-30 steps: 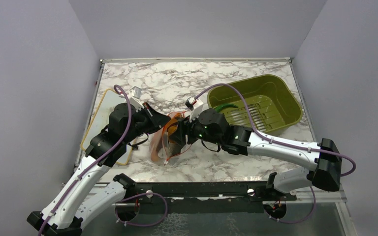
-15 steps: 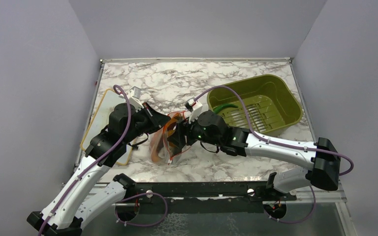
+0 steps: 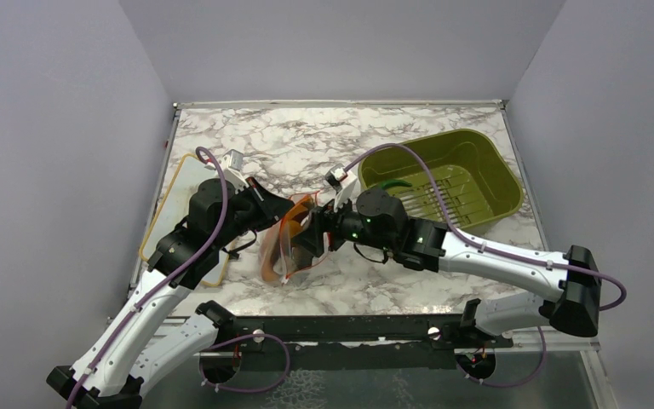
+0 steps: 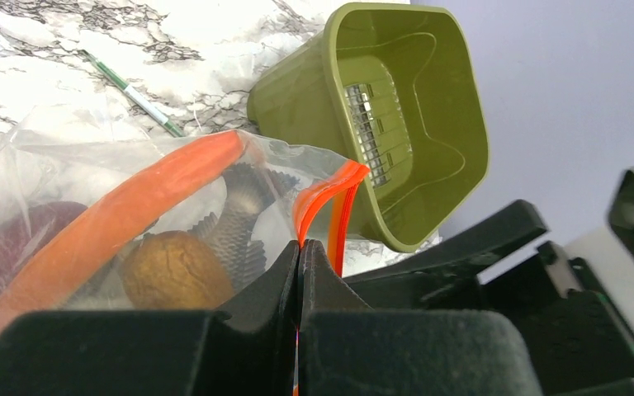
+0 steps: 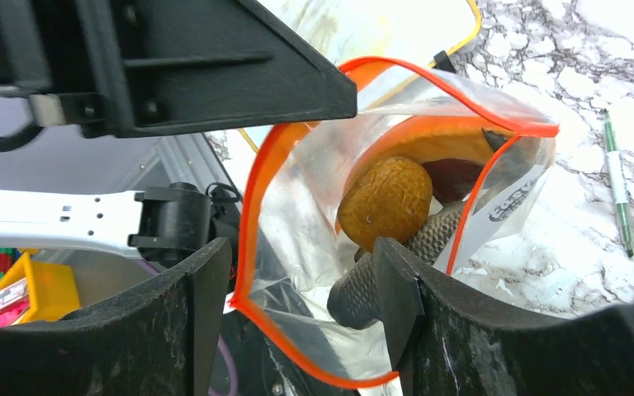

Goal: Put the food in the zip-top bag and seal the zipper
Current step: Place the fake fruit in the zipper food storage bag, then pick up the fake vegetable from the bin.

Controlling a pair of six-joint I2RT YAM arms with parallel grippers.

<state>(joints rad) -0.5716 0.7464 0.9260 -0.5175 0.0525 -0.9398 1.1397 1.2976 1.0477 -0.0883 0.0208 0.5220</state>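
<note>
The clear zip-top bag [image 3: 283, 247] hangs open between my two grippers over the table. Its red-orange zipper [image 5: 252, 206] rims the mouth. My left gripper [image 4: 300, 247] is shut on the zipper strip [image 4: 318, 202] at the top corner of the mouth. My right gripper [image 5: 301, 309] is open, its fingers astride the lower edge of the mouth, touching nothing I can make out. Inside the bag lie food pieces: a round tan-orange piece [image 5: 384, 202], a grey textured piece [image 5: 380, 276], an orange crescent [image 4: 124, 214] and a dark red-purple piece [image 5: 454, 177].
The olive-green tub [image 3: 438, 179] stands at the right rear, with a green bit [image 3: 389, 184] inside. A tan-rimmed white board [image 3: 179, 200] lies at the left under my left arm. A thin green-and-white stick [image 5: 617, 183] lies on the marble beside the bag.
My right gripper has risen a little at the bag mouth. My left gripper keeps its hold on the zipper corner.
</note>
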